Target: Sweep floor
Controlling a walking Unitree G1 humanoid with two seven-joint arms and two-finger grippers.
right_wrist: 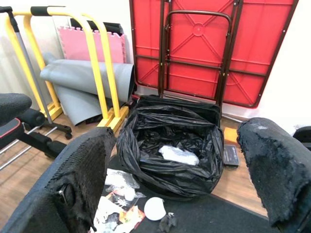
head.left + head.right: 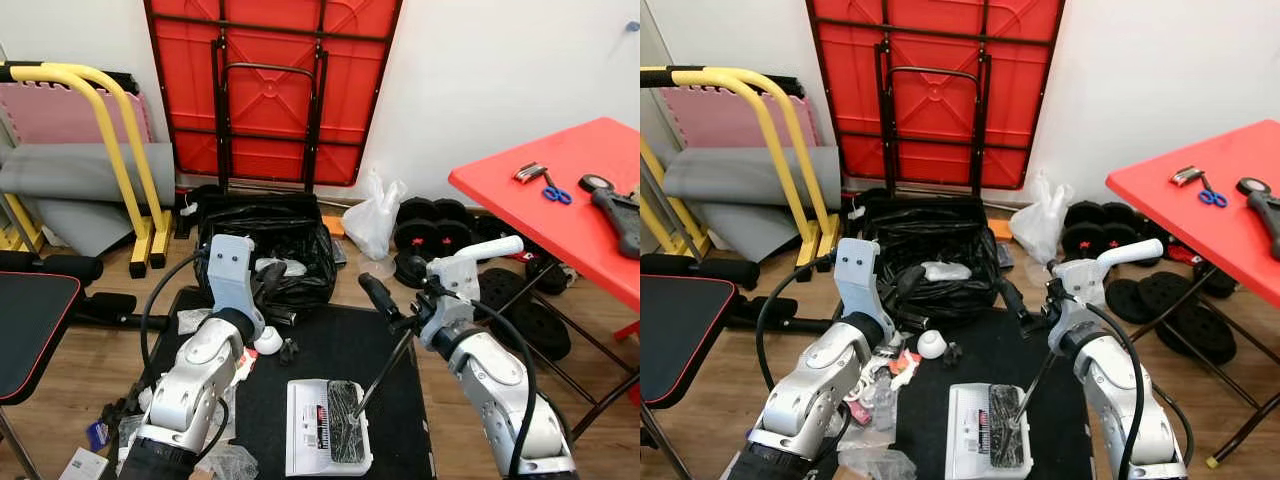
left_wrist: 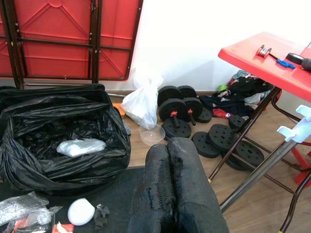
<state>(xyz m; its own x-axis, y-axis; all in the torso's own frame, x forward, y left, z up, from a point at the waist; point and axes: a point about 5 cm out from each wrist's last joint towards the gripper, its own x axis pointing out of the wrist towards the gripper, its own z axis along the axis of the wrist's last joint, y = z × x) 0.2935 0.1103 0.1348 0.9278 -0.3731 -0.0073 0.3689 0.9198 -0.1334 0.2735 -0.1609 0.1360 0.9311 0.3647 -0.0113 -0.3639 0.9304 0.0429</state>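
Note:
A white dustpan [image 2: 310, 440] lies on the black floor mat [image 2: 330, 345] between my arms, with a black brush head [image 2: 345, 410] resting on it. A thin rod [image 2: 385, 372] rises from the brush to just under my right wrist. My right gripper [image 2: 395, 288] hovers above the mat, open, with nothing between its fingers [image 1: 82, 179]. My left gripper [image 2: 272, 280] is shut and empty at the rim of the open black trash bag [image 2: 265, 245]. Litter lies beside it: a white round lid [image 2: 268, 342], a small black scrap [image 2: 290, 350] and crumpled wrappers [image 2: 192, 320].
A red table [image 2: 560, 190] with tools stands at the right, its legs reaching the floor. Black weight plates [image 2: 430, 225] and a white plastic bag [image 2: 375, 215] sit behind the mat. A black bench [image 2: 30, 320] and a yellow frame [image 2: 120, 150] are at the left.

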